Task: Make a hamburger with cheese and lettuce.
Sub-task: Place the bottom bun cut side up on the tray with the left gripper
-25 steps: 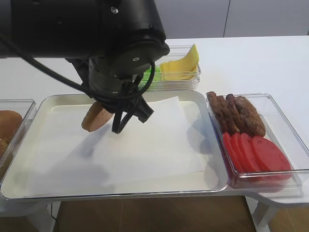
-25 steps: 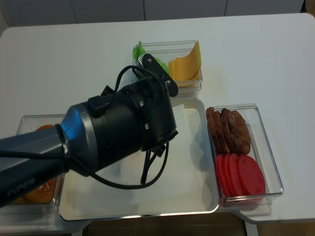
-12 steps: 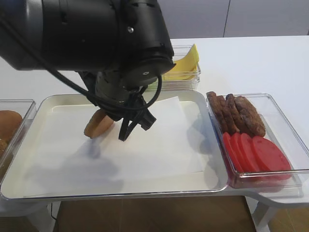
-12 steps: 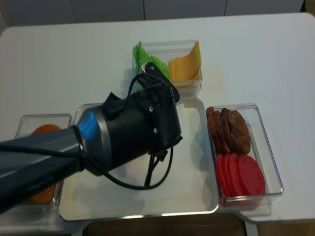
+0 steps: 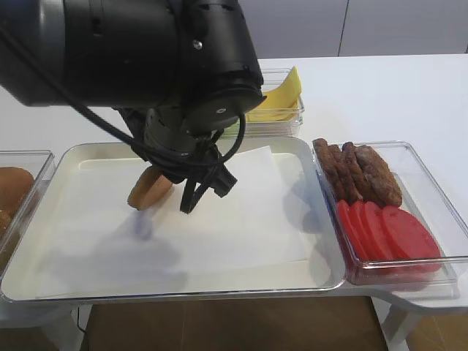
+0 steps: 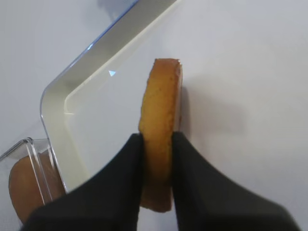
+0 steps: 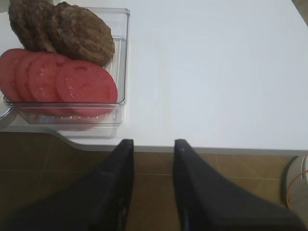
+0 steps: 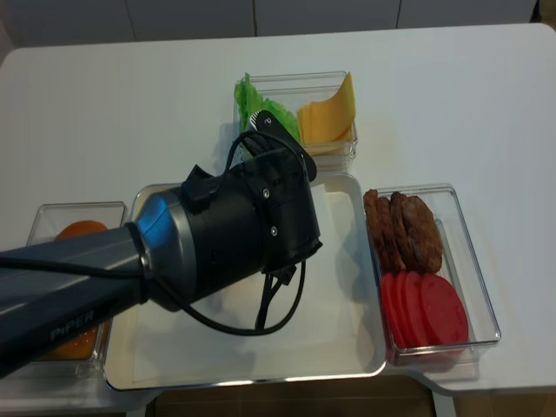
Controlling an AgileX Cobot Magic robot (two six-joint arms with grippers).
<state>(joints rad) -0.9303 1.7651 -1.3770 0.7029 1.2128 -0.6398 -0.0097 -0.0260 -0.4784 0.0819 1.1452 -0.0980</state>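
The left gripper (image 6: 156,159) is clamped on the golden-brown round bun half (image 6: 159,130) (held on edge) over the white metal tray (image 5: 88,157). The right gripper (image 7: 149,159) is partly open and holds nothing. A clear plastic box (image 8: 334,82) holds green ruffled lettuce (image 8: 256,102) and yellow cheese slices (image 8: 330,113); another clear tub (image 7: 120,62) holds brown patties (image 7: 72,29) and red tomato slices (image 7: 72,82).

The only lettering to be made out is the word "PIPER" in pale capitals on the dark casing of the left arm (image 8: 78,326), low down at the left edge of the realsense overhead view. It is slightly blurred there. Nothing else, neither the clear containers nor the tray, carries any readable label, number or sign.
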